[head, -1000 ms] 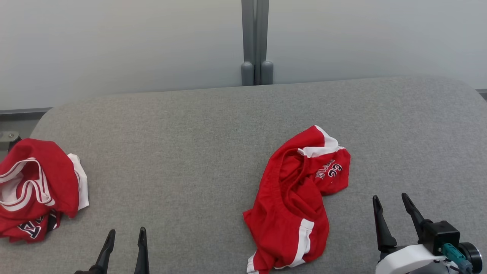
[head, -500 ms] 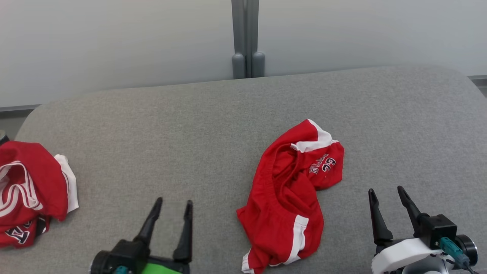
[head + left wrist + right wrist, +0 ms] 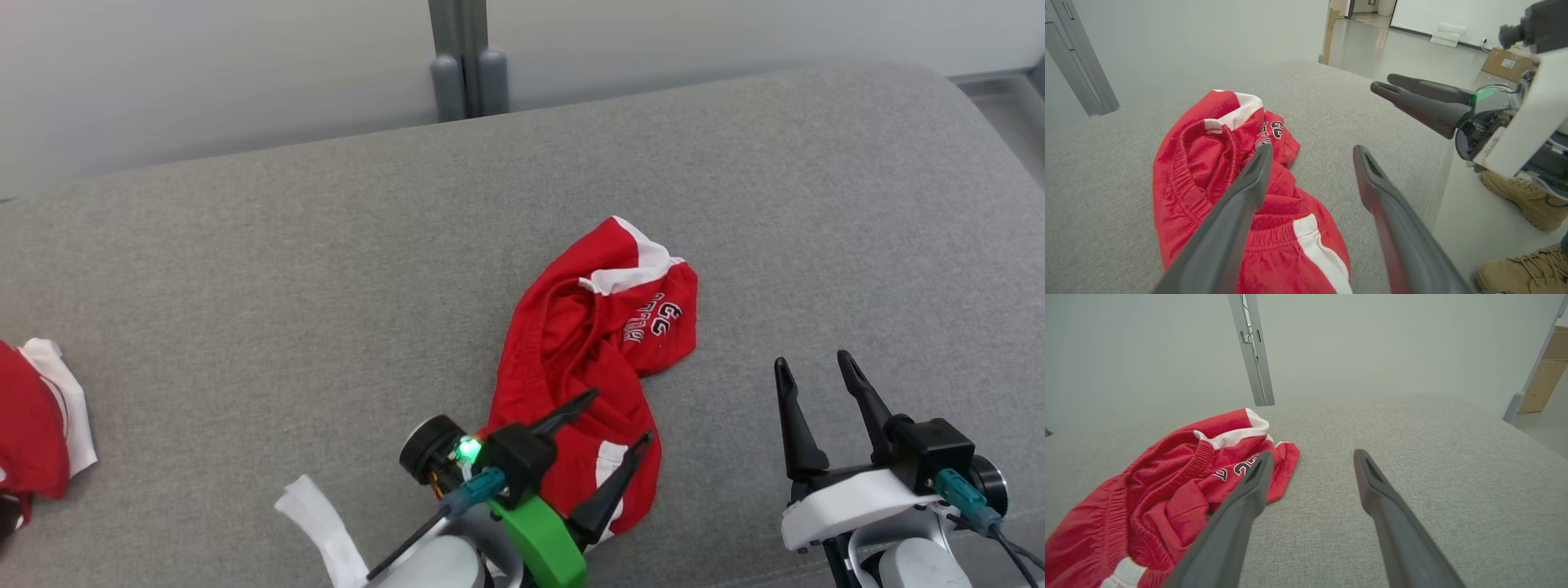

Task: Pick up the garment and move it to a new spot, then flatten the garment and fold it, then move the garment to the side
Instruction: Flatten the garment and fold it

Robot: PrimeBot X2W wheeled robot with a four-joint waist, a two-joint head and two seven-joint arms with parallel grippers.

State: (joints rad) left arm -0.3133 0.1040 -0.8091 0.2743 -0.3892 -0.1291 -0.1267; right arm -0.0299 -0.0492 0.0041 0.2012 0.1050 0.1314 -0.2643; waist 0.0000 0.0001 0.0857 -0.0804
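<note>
From the head, the red shorts (image 3: pixel 588 351) lay crumpled on the grey table (image 3: pixel 286 245). The left gripper (image 3: pixel 622 415) was spread over their lower end, perhaps touching. The right gripper (image 3: pixel 812 359) stood spread, apart to their right. The left wrist showed the shorts beneath its fingers. The right wrist showed them left of its fingers.

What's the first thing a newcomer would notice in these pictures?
Crumpled red shorts with white trim lie in the middle of the grey padded surface. The left gripper is open over their near end; the right gripper stands open to their right. Another red garment sits at the far left edge.
</note>
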